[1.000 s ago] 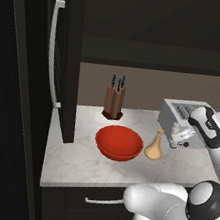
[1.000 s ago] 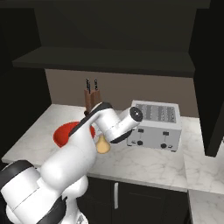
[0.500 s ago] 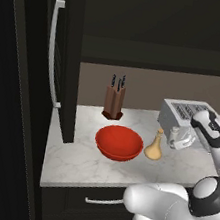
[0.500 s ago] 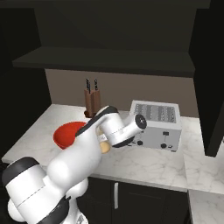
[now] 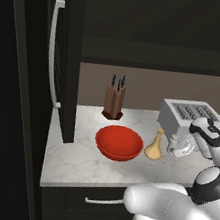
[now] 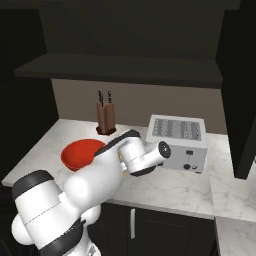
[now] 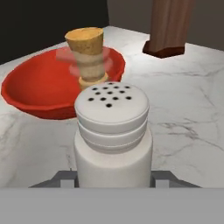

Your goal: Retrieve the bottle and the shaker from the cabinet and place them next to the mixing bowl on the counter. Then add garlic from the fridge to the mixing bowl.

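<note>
A white marble bench (image 5: pixel 83 163) carries the red mixing bowl (image 5: pixel 118 142), with the cork-stoppered bottle (image 5: pixel 154 146) just beside it at 3 o'clock. The end effector (image 5: pixel 181 146) is clamped on the white shaker (image 7: pixel 113 131), beside the bottle, before the toaster (image 5: pixel 184 116)

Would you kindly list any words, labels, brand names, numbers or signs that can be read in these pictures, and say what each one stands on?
No readable text shows anywhere.
The shaker has a plain white body and a cap with holes, no label.
The bottle is plain tan with a cork stopper.
The toaster has a knob and small marks on its front, too small to read.
The mixing bowl, knife block and fridge bear no markings.
</note>
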